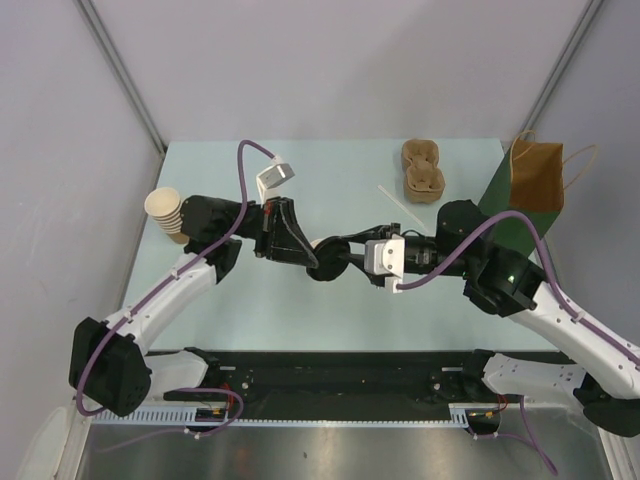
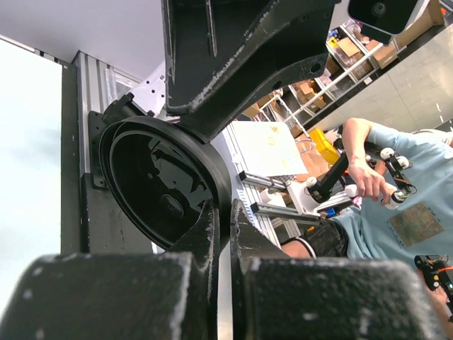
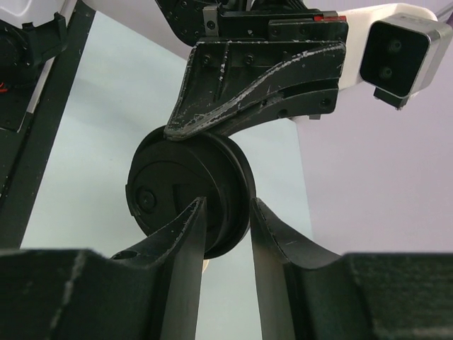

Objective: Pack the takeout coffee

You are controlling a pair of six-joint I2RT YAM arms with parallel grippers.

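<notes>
Left hand (image 2: 223, 210): clenched on black lid (image 2: 156, 184) rim, middle of bench (image 1: 300, 180)
Right hand (image 3: 225, 207): closing on same lid
Paper bag (image 1: 535, 180): far right corner

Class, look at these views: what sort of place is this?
Probably a robotics lab: a panel-walled table, a person gripping control handles, and storage shelves behind.
</notes>
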